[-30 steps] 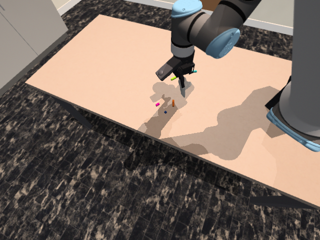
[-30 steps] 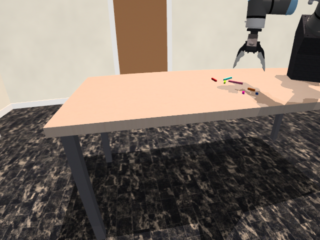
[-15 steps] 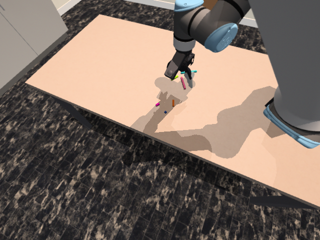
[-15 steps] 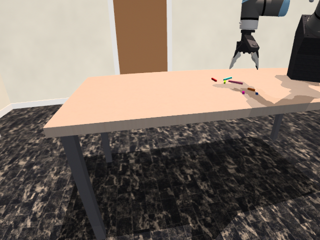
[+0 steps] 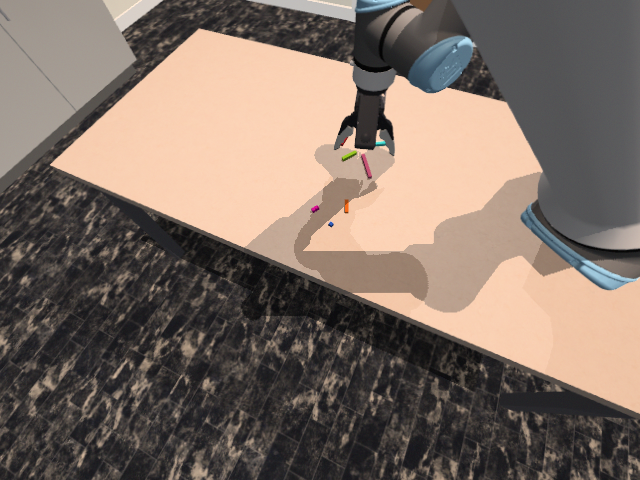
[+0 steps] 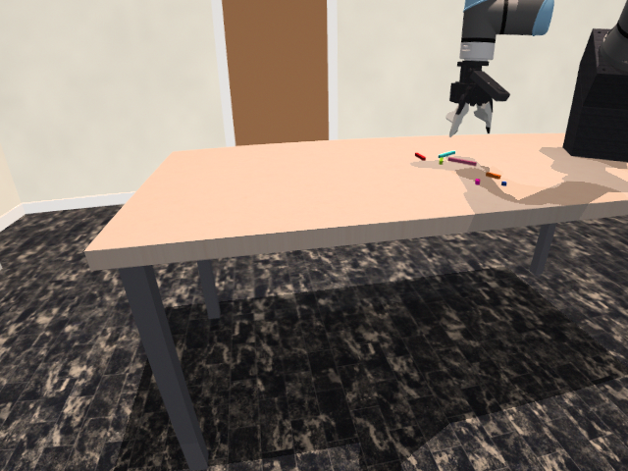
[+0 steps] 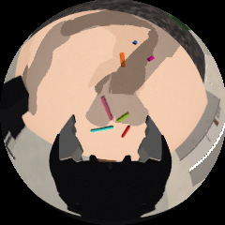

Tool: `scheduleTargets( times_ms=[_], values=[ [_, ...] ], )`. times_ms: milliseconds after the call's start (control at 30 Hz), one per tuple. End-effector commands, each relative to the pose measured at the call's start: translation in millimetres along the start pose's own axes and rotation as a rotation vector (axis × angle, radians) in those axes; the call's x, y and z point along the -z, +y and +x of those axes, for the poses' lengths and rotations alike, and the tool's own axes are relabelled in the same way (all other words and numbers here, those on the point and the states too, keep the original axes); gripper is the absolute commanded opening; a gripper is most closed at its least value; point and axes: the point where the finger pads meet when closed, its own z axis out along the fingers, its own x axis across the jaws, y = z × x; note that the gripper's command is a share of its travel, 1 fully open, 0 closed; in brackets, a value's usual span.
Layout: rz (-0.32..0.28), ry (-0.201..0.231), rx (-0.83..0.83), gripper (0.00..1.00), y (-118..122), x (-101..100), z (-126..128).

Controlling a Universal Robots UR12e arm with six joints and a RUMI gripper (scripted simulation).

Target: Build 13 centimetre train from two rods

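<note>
- Jaws: wide open, holding nothing, above the desk.
- Red rod: partly hidden in top view.
- Turquoise rod: likewise.
- Lime rod, pink rod: apart, unaligned.

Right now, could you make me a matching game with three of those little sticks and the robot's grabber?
1. blue rod
2. lime rod
3. gripper
4. orange rod

A. open, raised
B. between red rod and pink rod
C. between pink rod and blue rod
D. shortest rod

Pairs: 1-D, 2-B, 3-A, 4-C
</note>
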Motion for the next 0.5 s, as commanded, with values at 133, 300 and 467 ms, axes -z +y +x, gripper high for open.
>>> scheduleTargets(
  times_ms=[133,300,467],
  values=[
    [0.012,0.001,0.186,1.0,17,-2,-6],
    [0.012,0.002,0.27,1.0,25,-3,-9],
    [0.012,0.003,0.321,1.0,30,-4,-11]
  ],
)
